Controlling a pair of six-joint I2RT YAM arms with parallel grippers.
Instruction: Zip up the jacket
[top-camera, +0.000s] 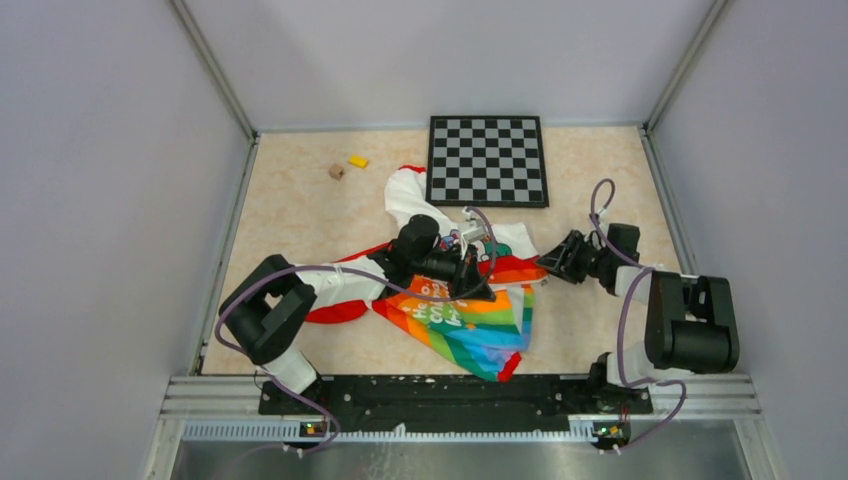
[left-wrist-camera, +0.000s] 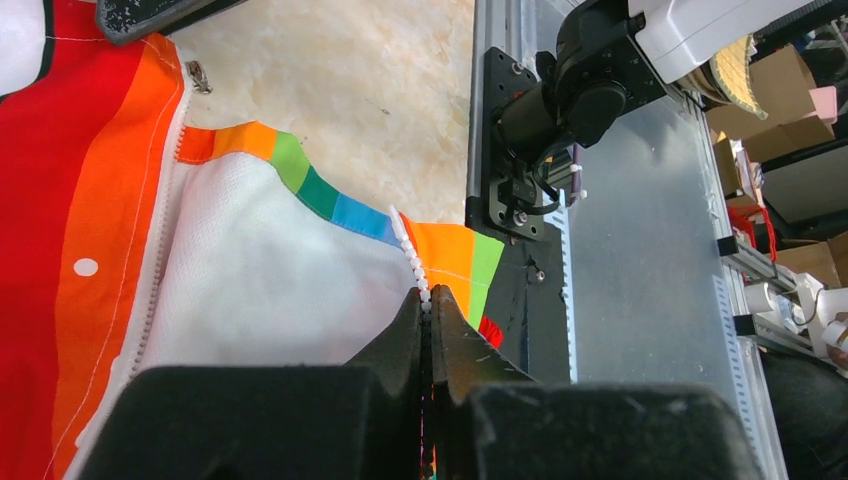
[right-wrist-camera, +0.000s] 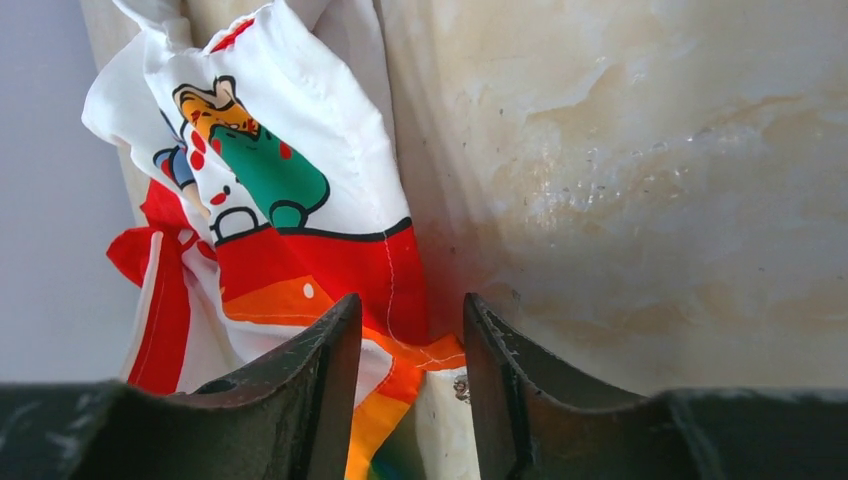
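Observation:
The jacket (top-camera: 470, 310) lies crumpled mid-table, rainbow panel toward the front, white printed upper (right-wrist-camera: 270, 160) toward the back. My left gripper (top-camera: 472, 272) reaches over it from the left. In the left wrist view this gripper (left-wrist-camera: 428, 295) is shut on the white zipper teeth (left-wrist-camera: 408, 245) at the edge of one front panel. The other zipper track (left-wrist-camera: 160, 250) runs along the orange stripe. My right gripper (top-camera: 552, 262) sits at the jacket's right edge. Its jaws (right-wrist-camera: 412, 310) stand open around the orange hem corner (right-wrist-camera: 425, 350), with a small metal zipper part (right-wrist-camera: 460, 386) just below.
A black-and-grey checkerboard (top-camera: 487, 160) lies at the back, touching the jacket's white sleeve. A yellow block (top-camera: 357, 161) and a small wooden cube (top-camera: 336, 171) sit back left. The metal rail (top-camera: 450, 395) with the arm bases runs along the front edge.

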